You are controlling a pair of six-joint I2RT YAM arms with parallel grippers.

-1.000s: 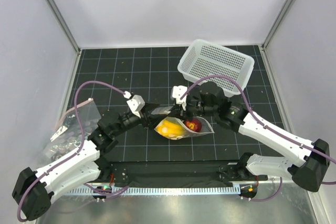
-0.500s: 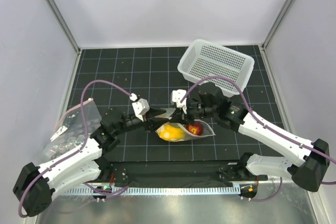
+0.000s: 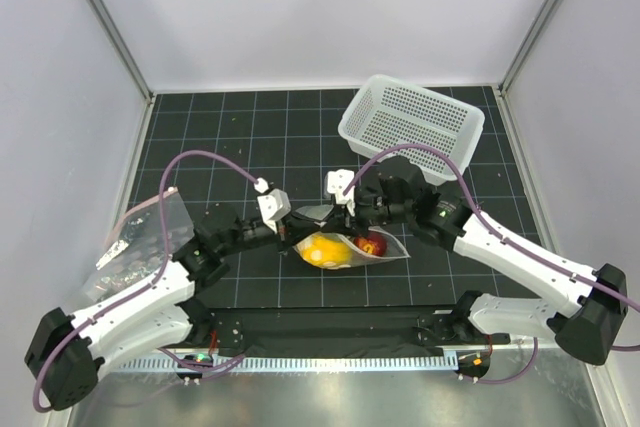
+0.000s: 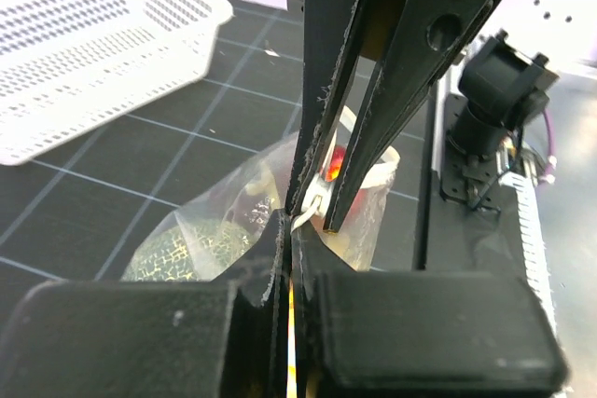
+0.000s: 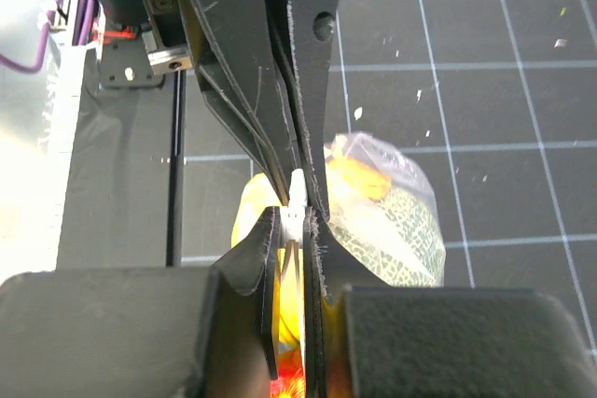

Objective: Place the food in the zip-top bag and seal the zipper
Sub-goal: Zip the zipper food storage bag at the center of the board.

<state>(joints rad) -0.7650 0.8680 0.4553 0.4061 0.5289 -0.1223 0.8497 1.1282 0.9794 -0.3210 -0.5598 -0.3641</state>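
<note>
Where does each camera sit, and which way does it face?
Top: above, behind the bases, looking down at the table; both arms show.
Left wrist: on the left arm, facing the bag; left claw shows.
Right wrist: on the right arm, facing the bag; right claw shows.
Both wrist views share the pinched zipper.

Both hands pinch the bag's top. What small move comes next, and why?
Probably slide the left hand along the pale press-seal strip of the clear plastic bag, away from the right hand: both pinch it close together.
</note>
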